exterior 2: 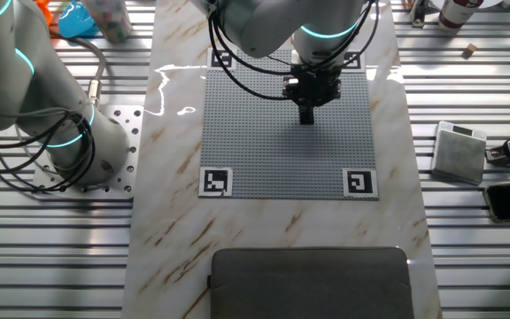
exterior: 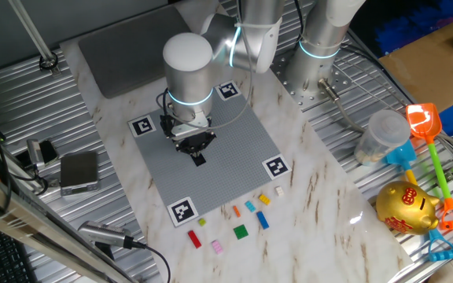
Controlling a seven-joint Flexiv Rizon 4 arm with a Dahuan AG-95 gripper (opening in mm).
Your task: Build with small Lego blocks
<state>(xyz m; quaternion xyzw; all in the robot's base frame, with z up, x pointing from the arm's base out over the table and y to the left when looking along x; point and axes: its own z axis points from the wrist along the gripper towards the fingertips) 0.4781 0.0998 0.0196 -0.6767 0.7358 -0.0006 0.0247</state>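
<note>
My gripper (exterior: 197, 153) hangs over the middle of the grey studded plate (exterior: 234, 149), fingers pointing down and close together. A small black Lego block (exterior: 198, 159) sits between the fingertips, at or just above the plate surface. The other fixed view shows the same gripper (exterior 2: 307, 108) with the black block (exterior 2: 306, 116) under it. Loose small blocks lie on the marble in front of the plate: red (exterior: 194, 239), pink (exterior: 217, 247), green (exterior: 241, 231), orange (exterior: 237, 211), blue (exterior: 263, 221), whitish (exterior: 279, 190).
The plate has black-and-white markers at its corners (exterior: 277, 166). A toy spade (exterior: 425, 126), a rake (exterior: 447, 212), a gold piggy bank (exterior: 406, 207) and a plastic cup (exterior: 380, 137) lie at the right. A grey box (exterior: 79, 171) and cables lie left. A dark pad (exterior 2: 312, 282) lies beyond the plate.
</note>
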